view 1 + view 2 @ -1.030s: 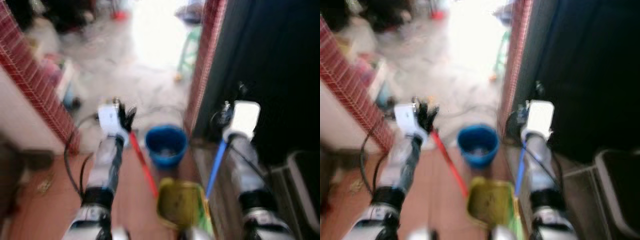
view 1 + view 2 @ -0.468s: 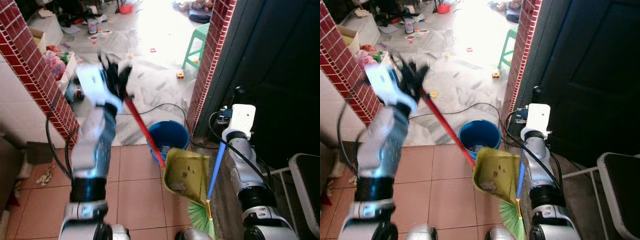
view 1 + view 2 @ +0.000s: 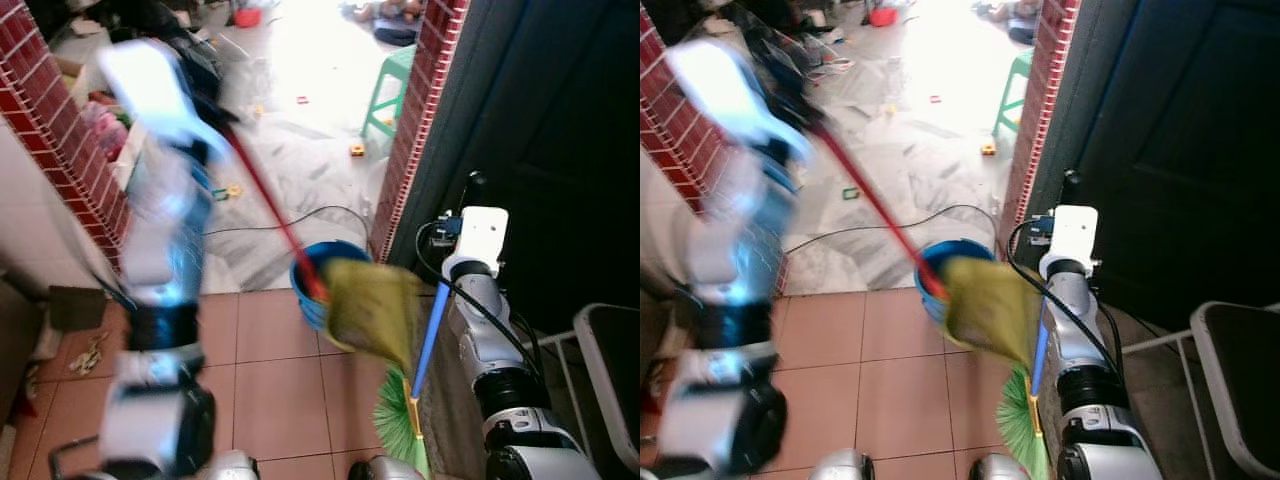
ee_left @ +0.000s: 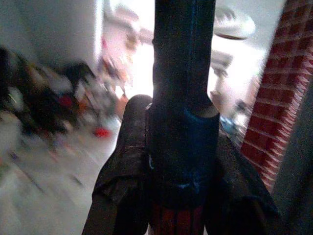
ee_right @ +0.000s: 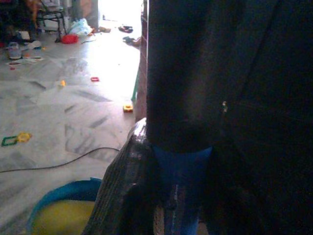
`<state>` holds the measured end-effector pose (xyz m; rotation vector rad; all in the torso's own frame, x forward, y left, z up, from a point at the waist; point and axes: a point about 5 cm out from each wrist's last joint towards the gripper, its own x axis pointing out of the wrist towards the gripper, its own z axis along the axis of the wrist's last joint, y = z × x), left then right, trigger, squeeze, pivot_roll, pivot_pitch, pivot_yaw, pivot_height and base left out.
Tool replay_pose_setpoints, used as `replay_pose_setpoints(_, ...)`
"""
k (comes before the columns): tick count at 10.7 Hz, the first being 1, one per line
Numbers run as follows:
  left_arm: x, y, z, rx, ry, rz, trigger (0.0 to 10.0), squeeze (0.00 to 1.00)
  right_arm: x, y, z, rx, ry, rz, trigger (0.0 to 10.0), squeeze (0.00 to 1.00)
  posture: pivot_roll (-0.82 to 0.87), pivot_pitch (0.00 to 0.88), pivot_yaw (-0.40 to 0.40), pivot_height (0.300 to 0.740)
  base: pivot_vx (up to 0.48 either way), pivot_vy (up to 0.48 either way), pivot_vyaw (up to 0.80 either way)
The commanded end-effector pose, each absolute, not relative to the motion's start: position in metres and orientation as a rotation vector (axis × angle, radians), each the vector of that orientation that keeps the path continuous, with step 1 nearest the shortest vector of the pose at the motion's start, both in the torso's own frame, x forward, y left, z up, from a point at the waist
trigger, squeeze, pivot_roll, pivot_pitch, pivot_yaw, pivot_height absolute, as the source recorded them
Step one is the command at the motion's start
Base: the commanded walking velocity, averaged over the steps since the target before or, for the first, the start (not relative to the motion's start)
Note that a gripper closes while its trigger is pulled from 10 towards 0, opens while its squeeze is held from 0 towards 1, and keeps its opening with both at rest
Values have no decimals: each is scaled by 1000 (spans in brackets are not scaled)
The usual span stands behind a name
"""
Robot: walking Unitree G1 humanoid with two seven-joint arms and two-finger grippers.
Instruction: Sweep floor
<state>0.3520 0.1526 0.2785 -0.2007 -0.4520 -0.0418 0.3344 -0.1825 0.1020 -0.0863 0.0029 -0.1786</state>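
Note:
My left gripper is raised high at the left, blurred, and shut on the red handle of a yellow-green dustpan. The pan is tilted over the rim of a blue bucket on the floor. In the left wrist view the fingers clamp the handle's dark grip. My right gripper is shut on the blue handle of a broom, whose green bristles rest on the tiles. The right wrist view looks along that handle with the bucket below.
A red brick pillar stands at the left and a brick door jamb beside a dark door at the right. A black cable and small toys lie on the marble floor, near a green stool. A chair is at the right edge.
My left arm has swung higher and further left, lifting the dustpan and tipping it over the blue bucket. The right arm and broom have stayed put.

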Motion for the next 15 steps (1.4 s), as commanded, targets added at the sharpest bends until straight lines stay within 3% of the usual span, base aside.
replay_pose_setpoints(1,351,161,291,-149,-527,9,10000,0,338,-180,107,-81,-13,-181,10000,0,-41,0,-8,740,0,0,0)
replay_pose_setpoints(3,356,172,287,-95,-541,83,10000,0,337,-180,106,-79,-15,-179,10000,0,-38,0,-9,740,0,0,0)
replay_pose_setpoints(7,367,167,286,-49,-601,132,10000,0,336,-179,105,-81,-16,-174,10000,0,-48,0,-10,740,0,0,0)
replay_pose_setpoints(15,372,157,289,-75,-661,97,10000,0,336,-178,107,-87,-24,-162,10000,0,-56,0,-10,740,467,0,0)
